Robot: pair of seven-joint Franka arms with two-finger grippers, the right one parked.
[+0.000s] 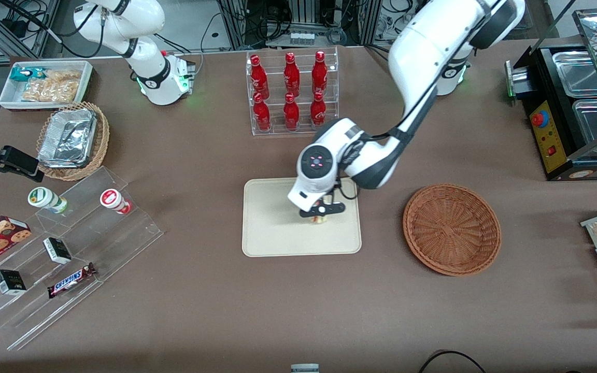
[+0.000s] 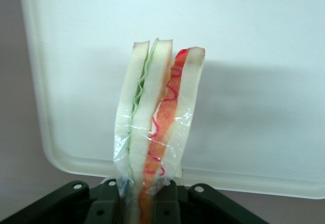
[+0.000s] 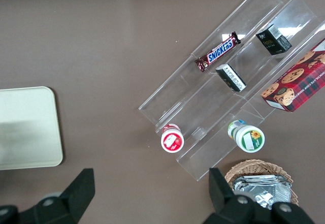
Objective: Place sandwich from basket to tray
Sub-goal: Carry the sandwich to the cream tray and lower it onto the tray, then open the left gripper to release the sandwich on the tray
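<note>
Gripper (image 1: 321, 213) pinching the sandwich (image 2: 155, 132) above the tray (image 1: 272, 233) on a brown table (image 1: 200, 311); basket (image 1: 451, 229) beside the tray, toward the working arm's end.

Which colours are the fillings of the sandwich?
Green and red between white bread; the sandwich, held by the gripper, shows best in left wrist view.

Gripper (image 1: 321, 215) low, jaws clamped.
</note>
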